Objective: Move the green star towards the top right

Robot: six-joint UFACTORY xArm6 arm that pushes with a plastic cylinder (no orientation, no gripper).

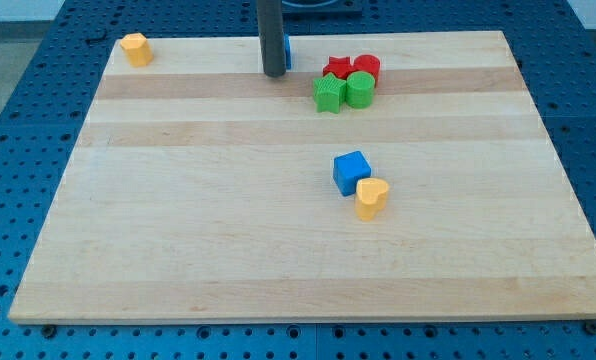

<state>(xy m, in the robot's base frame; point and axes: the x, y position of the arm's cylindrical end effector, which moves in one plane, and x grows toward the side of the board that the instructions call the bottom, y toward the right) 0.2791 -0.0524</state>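
The green star (328,94) lies near the view's top, right of centre. It touches a green cylinder (359,88) on its right. A red star (337,68) and a red cylinder (367,68) sit just behind them. My tip (274,74) rests on the board to the left of the green star, about a block's width or more away, not touching it. A blue block (287,50) is mostly hidden behind the rod.
A blue cube (351,172) and a yellow heart-shaped block (372,198) touch each other near the board's middle. A yellow block (135,48) sits at the top left corner. The wooden board (178,240) lies on a blue perforated table.
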